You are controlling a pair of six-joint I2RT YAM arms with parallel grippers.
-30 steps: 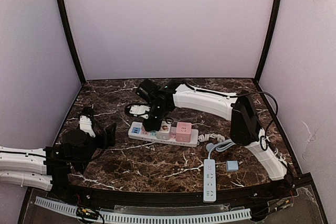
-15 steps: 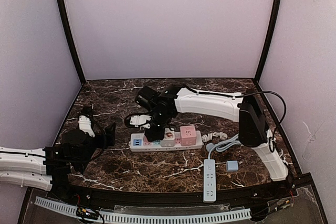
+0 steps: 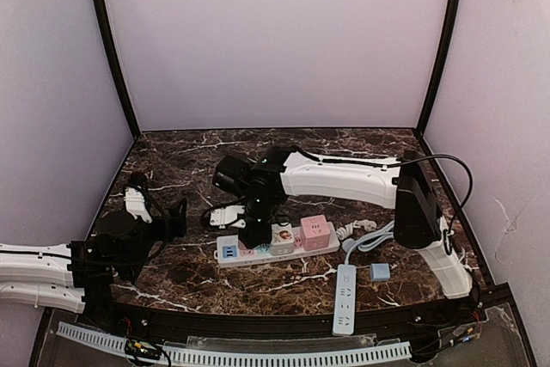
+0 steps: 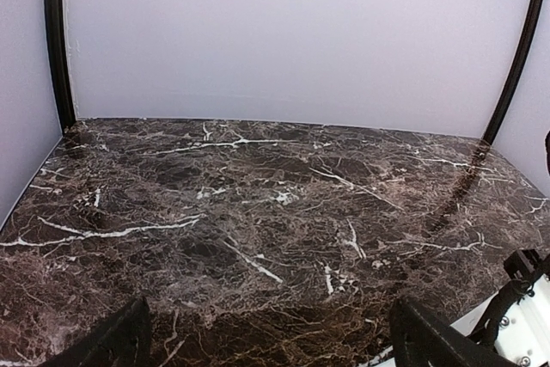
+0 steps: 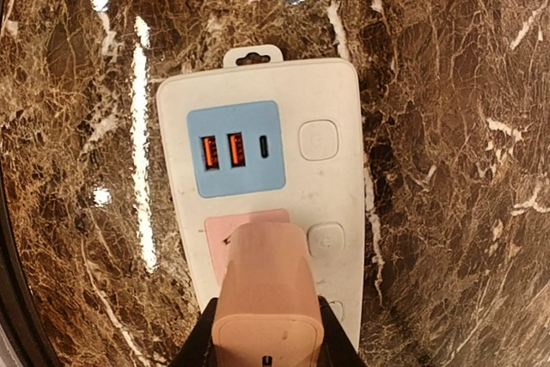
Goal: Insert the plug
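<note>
A white power strip (image 3: 258,253) lies across the middle of the table, with a blue USB panel (image 3: 228,249) at its left end. In the right wrist view the strip (image 5: 339,92) fills the middle, with the blue panel (image 5: 236,148) above a pink socket panel (image 5: 225,231). My right gripper (image 5: 266,337) is shut on a peach plug block (image 5: 266,285), which stands on the pink panel. In the top view the right gripper (image 3: 255,231) stands over the strip's left part. My left gripper (image 4: 271,345) is open and empty, well above bare marble at the table's left (image 3: 172,217).
A sticker-faced plug (image 3: 282,238) and a pink cube adapter (image 3: 315,232) sit in the strip further right. A second white strip (image 3: 344,298) lies near the front edge, with a small blue block (image 3: 379,271) and coiled cables (image 3: 365,234) beside it. Walls enclose the table.
The right gripper with the plug has moved nearer and slightly right. The power strip has shifted toward the front with it and turned a little. The left arm has barely moved.
</note>
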